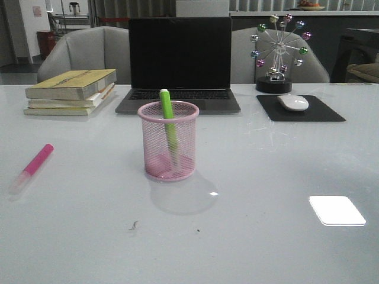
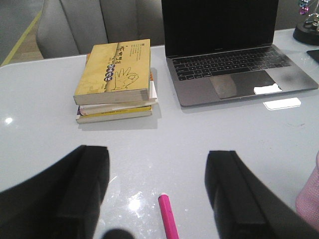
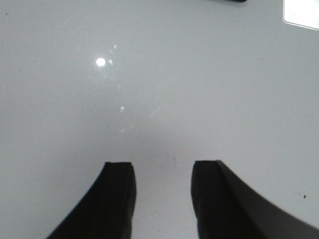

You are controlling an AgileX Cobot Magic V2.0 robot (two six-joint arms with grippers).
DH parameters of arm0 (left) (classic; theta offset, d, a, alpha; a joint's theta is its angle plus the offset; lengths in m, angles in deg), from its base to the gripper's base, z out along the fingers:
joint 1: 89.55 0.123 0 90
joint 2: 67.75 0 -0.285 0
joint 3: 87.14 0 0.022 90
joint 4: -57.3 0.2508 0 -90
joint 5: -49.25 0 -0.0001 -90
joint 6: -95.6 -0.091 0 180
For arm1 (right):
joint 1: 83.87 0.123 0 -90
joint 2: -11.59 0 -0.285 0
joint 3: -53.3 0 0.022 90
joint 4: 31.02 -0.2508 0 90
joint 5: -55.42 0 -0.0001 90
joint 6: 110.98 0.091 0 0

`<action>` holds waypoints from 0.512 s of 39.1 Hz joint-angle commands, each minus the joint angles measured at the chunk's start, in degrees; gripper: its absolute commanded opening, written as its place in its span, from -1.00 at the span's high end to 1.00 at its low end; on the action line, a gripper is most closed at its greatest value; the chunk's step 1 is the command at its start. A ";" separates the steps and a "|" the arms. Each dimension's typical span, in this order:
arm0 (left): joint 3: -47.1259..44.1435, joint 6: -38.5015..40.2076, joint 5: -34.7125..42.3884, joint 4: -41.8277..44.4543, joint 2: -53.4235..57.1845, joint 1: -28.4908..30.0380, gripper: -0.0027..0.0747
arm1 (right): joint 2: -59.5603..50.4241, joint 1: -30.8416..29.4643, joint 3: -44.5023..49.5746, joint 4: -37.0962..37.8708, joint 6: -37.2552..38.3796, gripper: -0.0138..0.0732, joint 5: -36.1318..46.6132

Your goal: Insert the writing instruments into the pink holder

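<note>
The pink mesh holder [image 1: 169, 141] stands mid-table in front of the laptop, and the lime green marker [image 1: 169, 124] leans inside it, its end above the rim. The pink marker [image 1: 32, 167] lies flat on the table at the far left, clear cap toward the front. Neither gripper shows in the front view. In the left wrist view my left gripper [image 2: 157, 162] is open above the table, with the pink marker's end [image 2: 168, 215] between and below its fingers, untouched. An edge of the holder [image 2: 310, 201] shows there too. My right gripper [image 3: 162, 167] is open over bare table.
A stack of books [image 1: 71, 90] sits at the back left, an open laptop [image 1: 179, 62] behind the holder. A white mouse [image 1: 293, 102] on a black pad [image 1: 300, 109] and a ferris-wheel ornament [image 1: 278, 50] stand at the back right. Chairs line the far edge.
</note>
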 commanded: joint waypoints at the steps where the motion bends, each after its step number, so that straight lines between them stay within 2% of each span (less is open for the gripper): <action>1: 2.17 0.16 4.90 0.01 0.92 -0.31 -0.30 | -2.15 -0.42 0.28 0.03 0.19 -0.22 4.23; 10: 2.17 0.16 4.73 0.01 0.92 -0.31 -0.30 | -2.22 -0.42 0.78 0.03 0.19 -0.22 5.15; 20: 4.92 0.16 -2.93 -3.73 -2.40 -0.31 -0.32 | -2.22 -0.42 0.78 0.03 0.19 -0.22 3.78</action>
